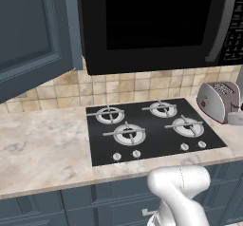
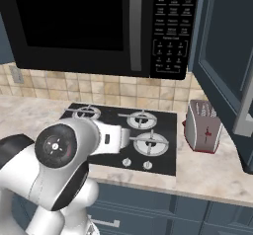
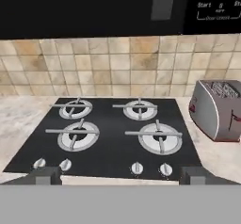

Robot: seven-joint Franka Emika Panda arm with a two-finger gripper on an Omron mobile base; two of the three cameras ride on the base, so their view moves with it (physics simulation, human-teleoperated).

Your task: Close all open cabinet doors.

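Worktop of pale marble, running wall to wall under a tiled backsplash, with blue drawers along its front edge. Microwave, black and glossy, hung over the middle. Left door, slate blue with a recessed panel, swung out over the worktop's left end and plainly open. Right door, same make, swung out over the right end, its edge standing forward of the microwave; open too. Hob, black glass with four burners, set mid-worktop toward the back edge, knobs along its front. Toaster, steel and red, just beside the hob's right edge, beneath the right door. Arm folded low before the worktop's front edge. Gripper pointed at the hob, two dark tips well apart, so jaws wide open and holding nothing.

Judged as the opening step: neither door touched, no approach begun, arm centred between the two. Next move likely to call for lifting the hand up and out to one side, getting behind the outer face of a door near its free edge, then pushing in an arc toward the cabinet until flush. Toaster close under the right door, so worth keeping the sweep high there.
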